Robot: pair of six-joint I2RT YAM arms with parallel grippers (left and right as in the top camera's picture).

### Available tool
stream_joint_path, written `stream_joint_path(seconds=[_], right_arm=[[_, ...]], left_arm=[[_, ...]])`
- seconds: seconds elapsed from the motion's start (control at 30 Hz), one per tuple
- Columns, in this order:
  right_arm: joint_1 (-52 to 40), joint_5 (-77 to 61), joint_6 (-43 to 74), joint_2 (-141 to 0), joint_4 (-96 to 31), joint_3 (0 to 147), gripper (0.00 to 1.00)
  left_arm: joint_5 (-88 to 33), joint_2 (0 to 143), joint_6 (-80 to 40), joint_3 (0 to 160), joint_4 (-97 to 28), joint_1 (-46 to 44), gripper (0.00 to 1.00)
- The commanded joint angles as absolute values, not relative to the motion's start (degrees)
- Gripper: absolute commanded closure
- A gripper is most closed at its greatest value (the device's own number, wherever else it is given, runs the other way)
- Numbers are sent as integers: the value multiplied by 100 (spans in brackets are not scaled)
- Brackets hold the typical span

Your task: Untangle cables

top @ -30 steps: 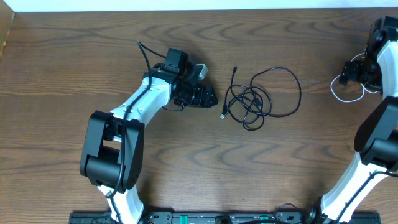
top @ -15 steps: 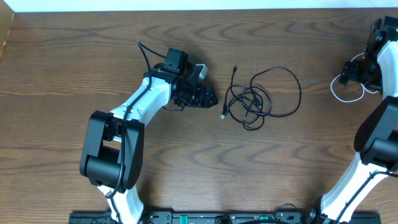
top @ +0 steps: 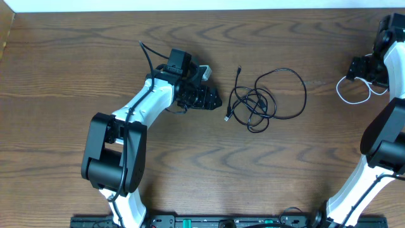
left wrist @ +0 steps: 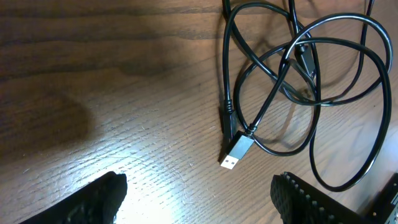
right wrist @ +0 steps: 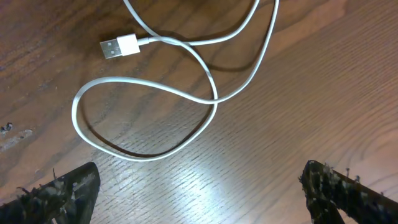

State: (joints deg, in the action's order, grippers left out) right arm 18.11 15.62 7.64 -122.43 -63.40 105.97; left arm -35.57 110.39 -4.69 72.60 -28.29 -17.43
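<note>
The black cables (top: 254, 102) lie in a tangled bundle of loops on the wooden table, right of centre. In the left wrist view the black loops (left wrist: 292, 81) cross over each other, and a silver USB plug (left wrist: 236, 153) points toward the camera. My left gripper (top: 214, 99) is just left of the bundle, low over the table. It is open (left wrist: 199, 200) with bare wood between its fingers. A white cable (top: 342, 98) lies looped at the far right. The white cable's loop (right wrist: 186, 93) and white plug (right wrist: 119, 46) lie ahead of my open right gripper (right wrist: 202, 194), which holds nothing.
The table's back edge runs along the top of the overhead view, close behind the right gripper (top: 357, 68). The left arm (top: 136, 111) stretches diagonally from the front left. The right arm (top: 380, 133) stands along the right edge.
The right gripper has shifted slightly toward the back of the table, away from the white loop. The left arm and the cables have not moved.
</note>
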Motion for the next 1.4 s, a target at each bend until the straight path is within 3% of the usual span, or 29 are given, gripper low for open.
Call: stream_joint_path(seconds=[0.0,0.1,0.27,0.47,0.57,0.87,1.37], right_arm=[[1844,1588,812,-12261,-6296,10575,1],[1839,1186,814,-12261,-6302,10578,1],[1835,-893,810,-12261,-6943,10578,1],[1824,-1938,652,-12261,-7502,10575,1],[1780,-2379,226,-12261,-7966,10571,8],[1372,-2399,207,-12261,-8401,10556,12],[126,-2399,318,-12261,-8283,10556,7]], left_arm=[[-3485,11026,-482,7249,-2860,-1750,21],[-3485,11026,-482,7249,-2858,-1750,21],[-3485,11026,-482,7249,-2858,-1750,21],[-3485,11026,-482,7249,-2858,-1750,21],[-3485,11026,-482,7249,-2858,-1750,21],[-3485,11026,-482,7249,-2858,-1750,21],[-3485,11026,-482,7249,-2858,-1750,21]])
